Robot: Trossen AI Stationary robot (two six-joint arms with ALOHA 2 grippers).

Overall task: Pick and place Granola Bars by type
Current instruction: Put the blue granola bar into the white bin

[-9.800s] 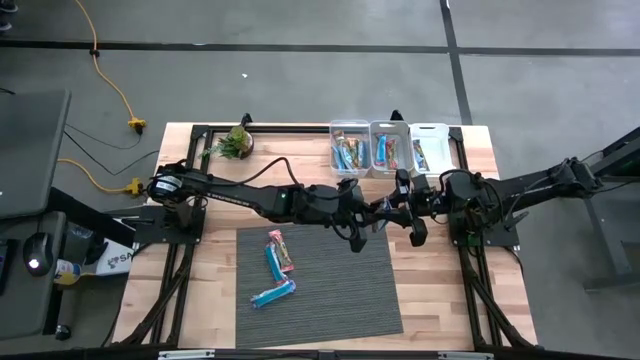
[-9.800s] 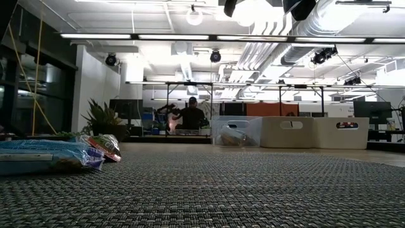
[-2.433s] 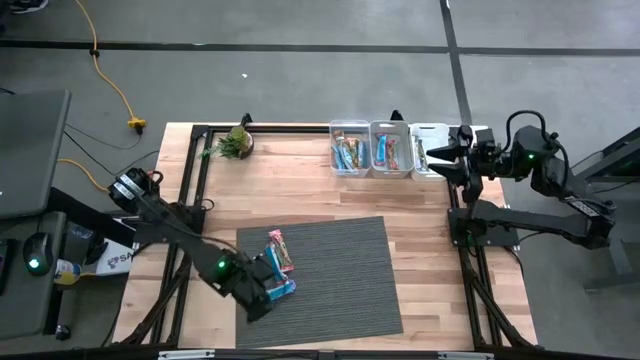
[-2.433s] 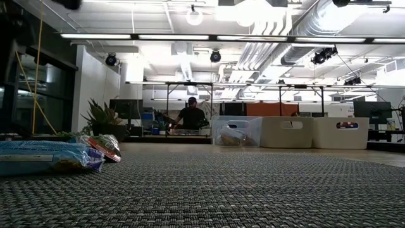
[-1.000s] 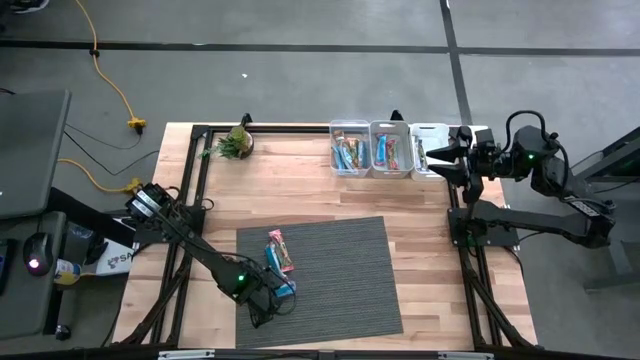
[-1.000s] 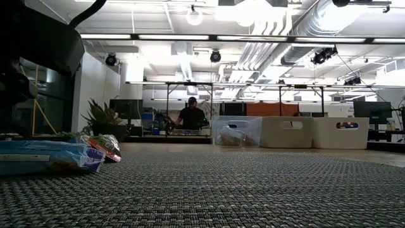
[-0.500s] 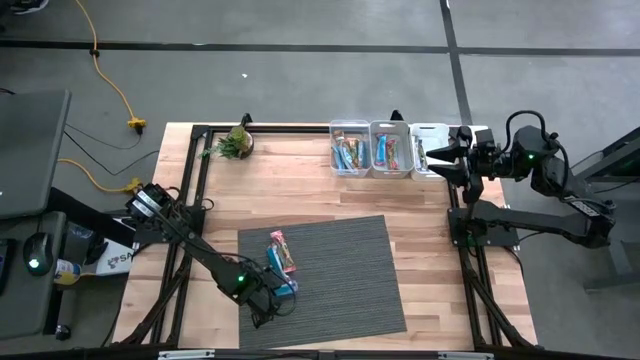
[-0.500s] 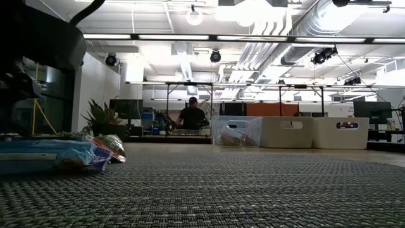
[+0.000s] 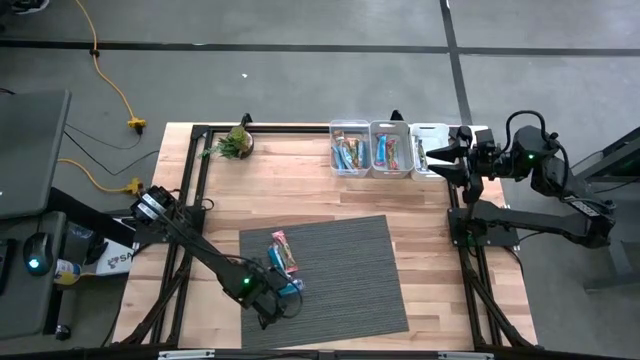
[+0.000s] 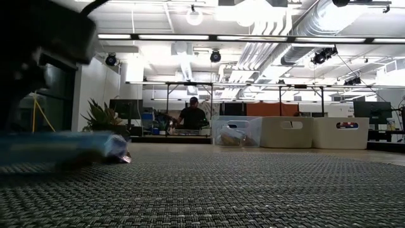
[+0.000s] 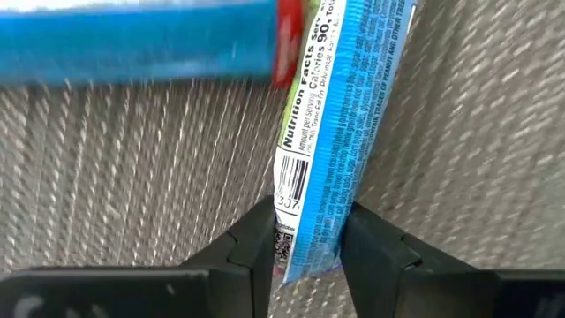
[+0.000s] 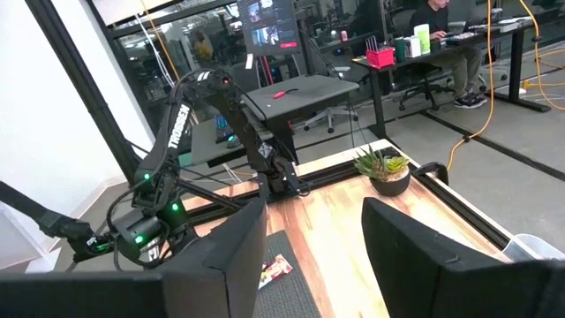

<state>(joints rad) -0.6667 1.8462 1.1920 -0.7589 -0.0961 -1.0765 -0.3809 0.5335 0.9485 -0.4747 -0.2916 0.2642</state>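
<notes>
Right claw (image 12: 311, 256) in foreground, fingers spread apart, nothing between them. Beyond: wooden bench (image 12: 340, 234), left arm (image 12: 190, 146) bent down over grey mat (image 12: 291, 287). Pink bar (image 12: 274, 271) lies on mat. Potted plant (image 12: 384, 170) at bench edge. Office desks, chairs behind.

Mat (image 9: 350, 270) right half bare; bars (image 9: 283, 252) crowd left; bins (image 9: 390, 148) line far edge.
</notes>
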